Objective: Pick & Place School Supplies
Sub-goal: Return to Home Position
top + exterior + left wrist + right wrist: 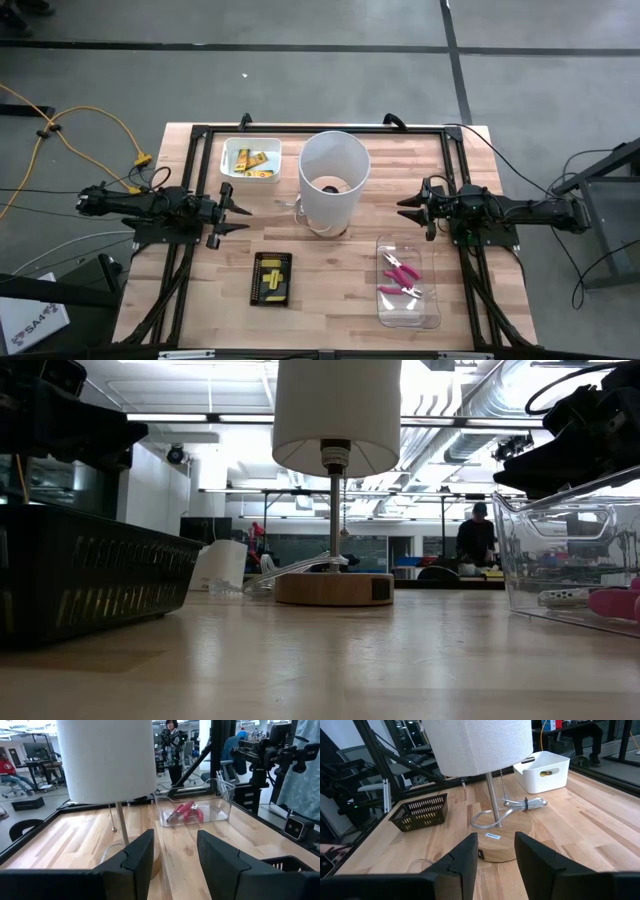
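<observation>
As both arms idle, jaws: left gripper at 9 o'clock, right gripper at 3, both part open, empty.
Supplies: yellow erasers in black bin at 7, more in white bin at 11; pink pliers in clear box at 5.
Risk: lamp at worktop centre; a low cross-reach could tip it.

- The high view is looking straight down from well above, taking in the whole table and both arms.
- The low view is sitting at table-top height, facing level into the room, close beside the black basket and the clear bin.
- The left wrist view is looking forward past the left gripper toward the clear bin.
- The right wrist view is looking past the right gripper toward the black basket and white bin.
- All 4 views are sharing the lamp at the table's middle.
</observation>
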